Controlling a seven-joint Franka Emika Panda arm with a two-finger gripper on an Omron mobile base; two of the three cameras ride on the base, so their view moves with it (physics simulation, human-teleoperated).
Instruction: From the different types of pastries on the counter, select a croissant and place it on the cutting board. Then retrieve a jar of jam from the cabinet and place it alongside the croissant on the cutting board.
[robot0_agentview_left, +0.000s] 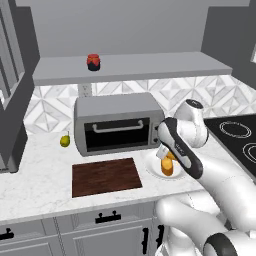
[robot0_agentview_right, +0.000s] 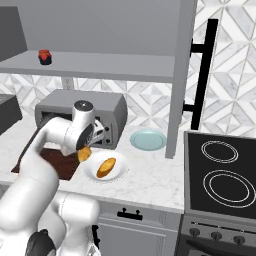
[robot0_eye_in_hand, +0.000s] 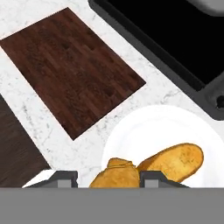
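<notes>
My gripper (robot0_agentview_left: 163, 153) (robot0_agentview_right: 85, 150) (robot0_eye_in_hand: 107, 178) is shut on the golden-brown croissant (robot0_agentview_left: 166, 167) (robot0_agentview_right: 84, 154) (robot0_eye_in_hand: 115, 173), held just above a white plate (robot0_agentview_left: 150, 165) (robot0_agentview_right: 120, 163) (robot0_eye_in_hand: 131, 131). The orange-yellow roll (robot0_agentview_left: 173, 156) (robot0_agentview_right: 106, 167) (robot0_eye_in_hand: 176, 161) lies on that plate beside it. The dark brown cutting board (robot0_agentview_left: 105, 176) (robot0_agentview_right: 56, 161) (robot0_eye_in_hand: 70, 70) lies bare on the marble counter (robot0_agentview_left: 40, 170), left of the plate. The red jar of jam (robot0_agentview_left: 93, 62) (robot0_agentview_right: 45, 56) stands on the grey cabinet ledge (robot0_agentview_left: 150, 65) (robot0_agentview_right: 110, 65) above.
A silver toaster oven (robot0_agentview_left: 117, 122) (robot0_agentview_right: 107, 107) stands close behind the board and plate. A yellow-green fruit (robot0_agentview_left: 65, 140) sits to its left. A pale blue plate (robot0_agentview_right: 148, 139) and a black stove (robot0_agentview_left: 237, 135) (robot0_agentview_right: 220, 175) are to the right.
</notes>
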